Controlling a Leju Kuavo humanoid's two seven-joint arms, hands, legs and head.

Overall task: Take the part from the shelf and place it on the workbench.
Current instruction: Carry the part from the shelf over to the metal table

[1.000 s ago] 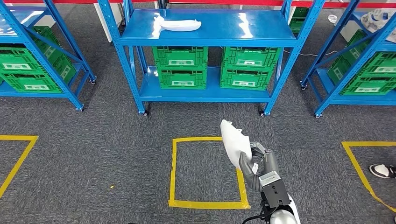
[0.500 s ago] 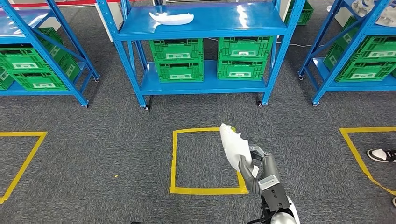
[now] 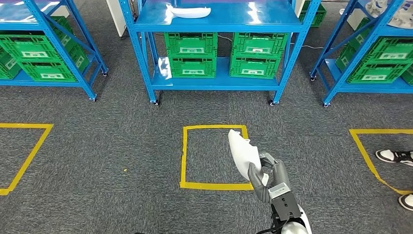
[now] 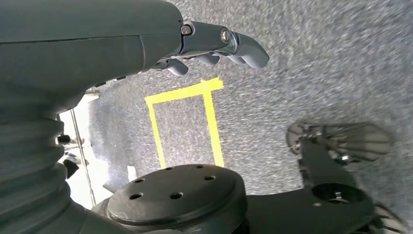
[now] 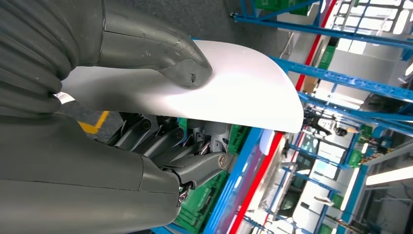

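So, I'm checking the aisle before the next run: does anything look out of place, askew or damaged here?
Nothing stands out. The right hand holds the white curved plastic part firmly, a second white part lies flat on the blue metal shelf, and the green plastic crates sit squarely stacked.

- Our right hand has dark grey fingers, a thick grey thumb and a ribbed grey cover.
- Our left hand has dark fingers with small screws.
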